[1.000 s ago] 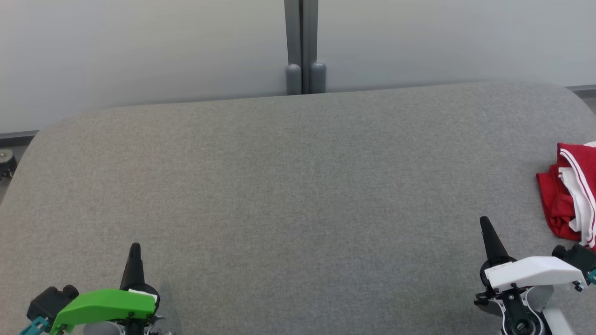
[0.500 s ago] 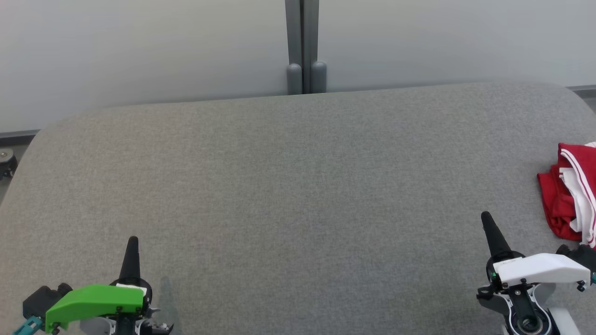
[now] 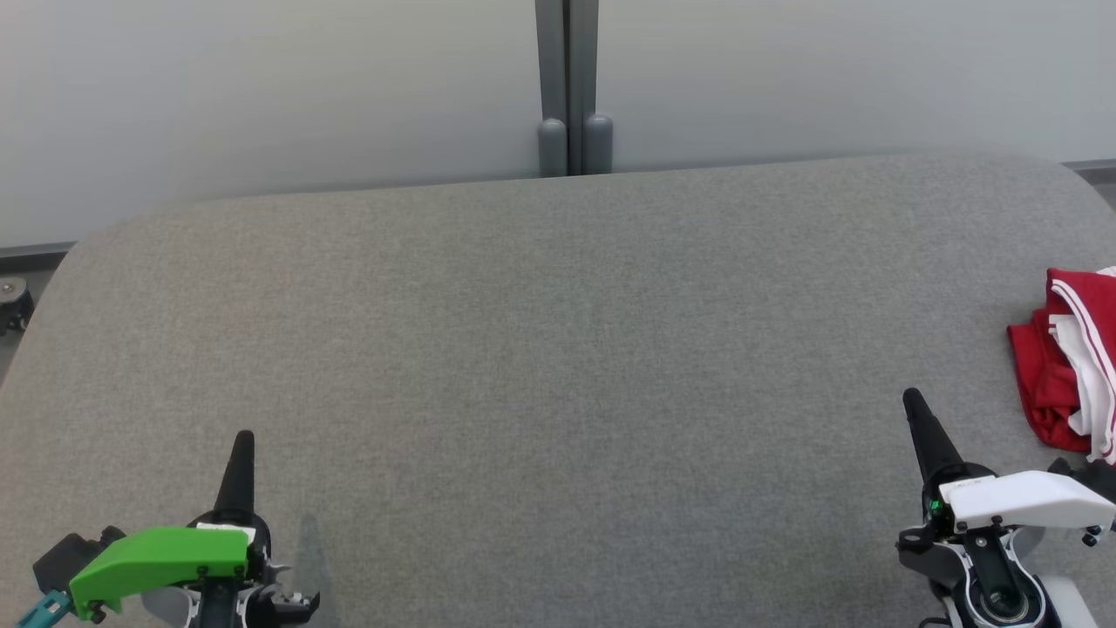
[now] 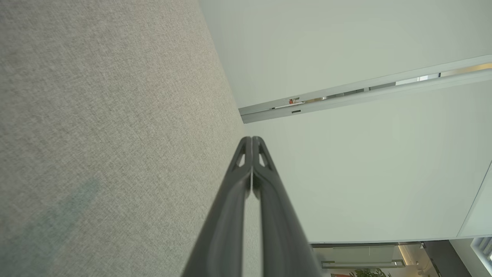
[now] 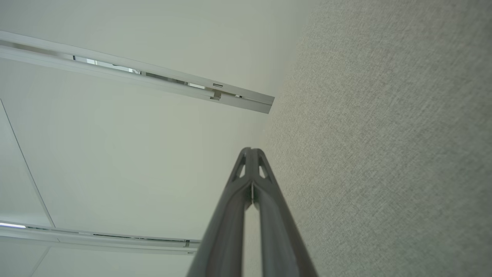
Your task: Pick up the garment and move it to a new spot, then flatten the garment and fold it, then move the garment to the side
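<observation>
A folded red and white garment (image 3: 1068,366) lies at the right edge of the grey fabric table (image 3: 558,366), partly cut off by the frame. My right gripper (image 3: 911,401), under a white cover, hovers shut and empty at the lower right, a short way left of and nearer than the garment. At the lower left my left gripper (image 3: 245,439), under a green cover, is shut and empty. In the wrist views both pairs of fingers are pressed together at the tips: left gripper (image 4: 252,139), right gripper (image 5: 250,151).
A pale partition wall stands behind the table, with a grey post (image 3: 568,87) at its middle. A caster wheel (image 3: 13,301) shows on the floor past the table's left edge. The table's far corners are rounded.
Both grippers have edged forward, their tips higher in the head view. The left wrist has slid slightly left and the right wrist slightly right. The garment lies unmoved.
</observation>
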